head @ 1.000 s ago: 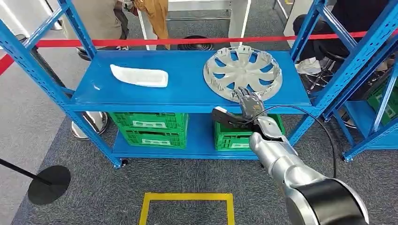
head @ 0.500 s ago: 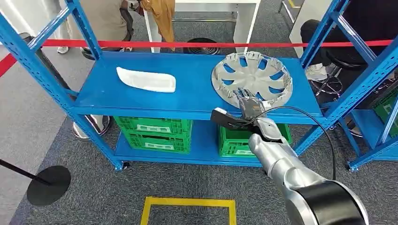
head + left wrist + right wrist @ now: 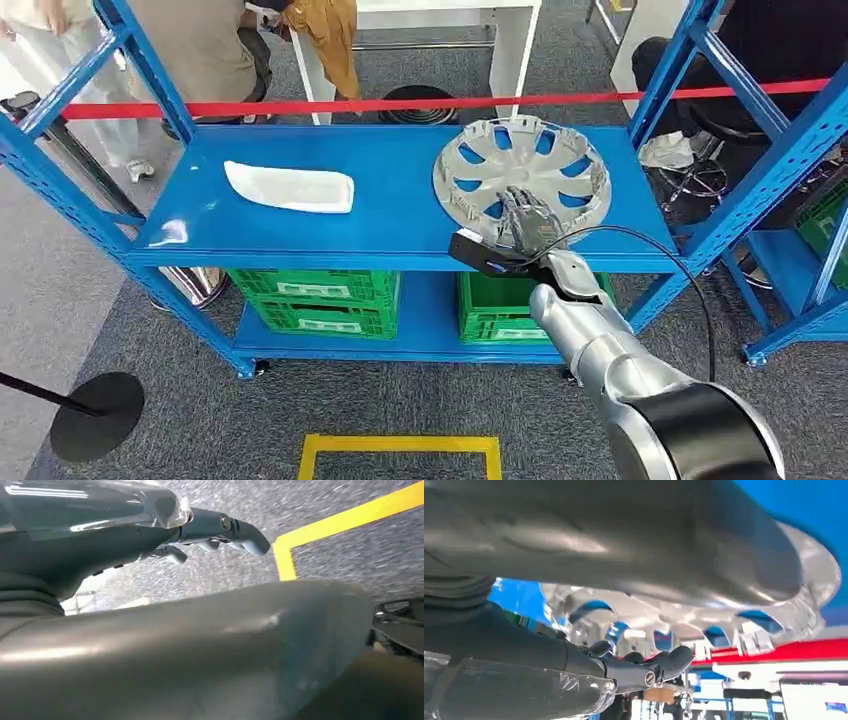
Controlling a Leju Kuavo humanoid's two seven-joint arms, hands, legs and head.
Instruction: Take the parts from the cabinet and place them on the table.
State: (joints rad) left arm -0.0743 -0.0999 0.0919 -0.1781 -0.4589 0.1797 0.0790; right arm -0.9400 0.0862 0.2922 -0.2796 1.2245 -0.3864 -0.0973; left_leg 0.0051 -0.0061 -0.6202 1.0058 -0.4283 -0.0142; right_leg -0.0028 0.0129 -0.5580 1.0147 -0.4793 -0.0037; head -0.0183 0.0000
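Observation:
A silver wheel cover [image 3: 523, 168] lies on the right side of the blue cabinet shelf [image 3: 400, 215]. A white curved part [image 3: 290, 187] lies on the shelf's left side. My right hand [image 3: 525, 222] reaches over the wheel cover's near rim with its fingers stretched out above the spokes. In the right wrist view the wheel cover [image 3: 704, 620] sits between the thick thumb and the dark fingers [image 3: 644, 669], with a gap at the fingers; no firm grip shows. My left hand [image 3: 220, 527] hangs over the grey carpet, fingers loose, holding nothing.
Green crates [image 3: 320, 290] [image 3: 495, 305] fill the lower shelf. A red barrier tape [image 3: 400, 103] runs behind the cabinet, with people standing beyond it. Blue uprights [image 3: 760, 180] stand at the right. A yellow floor marking [image 3: 400, 443] and a black stand base [image 3: 95, 415] lie in front.
The camera has shifted a little. My right hand has stayed over the wheel cover's near rim; the parts on the shelf have stayed put.

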